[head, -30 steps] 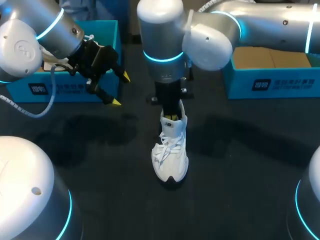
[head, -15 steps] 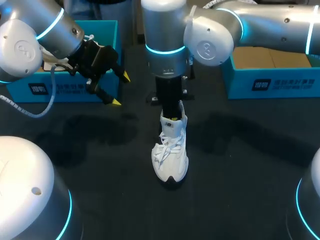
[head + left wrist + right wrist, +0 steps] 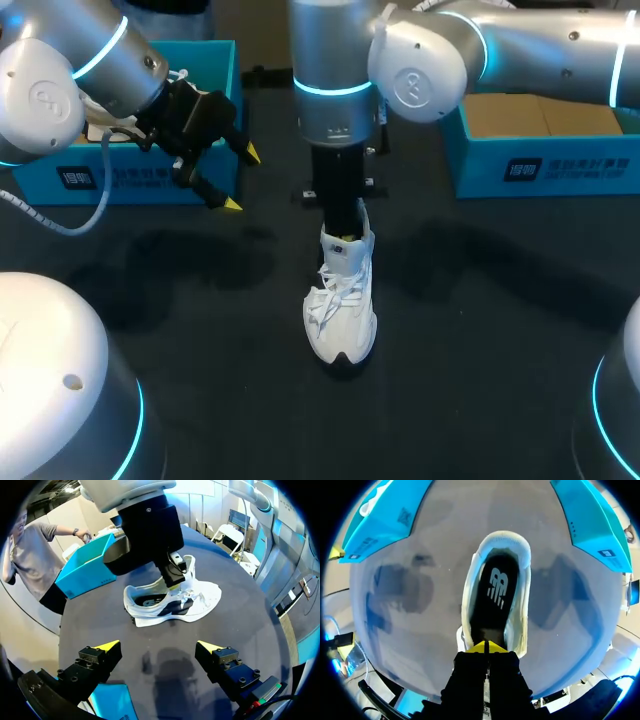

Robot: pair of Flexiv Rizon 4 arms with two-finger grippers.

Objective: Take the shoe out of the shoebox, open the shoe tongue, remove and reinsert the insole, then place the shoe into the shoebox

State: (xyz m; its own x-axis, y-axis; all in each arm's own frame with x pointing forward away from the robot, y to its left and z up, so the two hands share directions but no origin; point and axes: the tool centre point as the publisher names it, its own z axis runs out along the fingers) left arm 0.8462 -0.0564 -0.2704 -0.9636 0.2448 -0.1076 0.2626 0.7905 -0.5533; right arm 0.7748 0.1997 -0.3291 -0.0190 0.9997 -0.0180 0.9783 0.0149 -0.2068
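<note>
The right arm merely swivelled above; the right tool (image 3: 340, 230) stayed clenched in the unmoved white sneaker (image 3: 341, 305), the left tool (image 3: 241, 180) stayed released. Tongue-opening seemed barely advanced.

dark table (image 3: 480, 330) | white shoe (image 3: 341, 300) | left blue box (image 3: 150, 180) | right blue box (image 3: 560, 165)

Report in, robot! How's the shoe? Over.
Left gripper open, off to the side. Right gripper shut, tips at the shoe mouth. Shoe upright on table, outside both boxes.

Dark table (image 3: 200, 350), softly shadowed.
</note>
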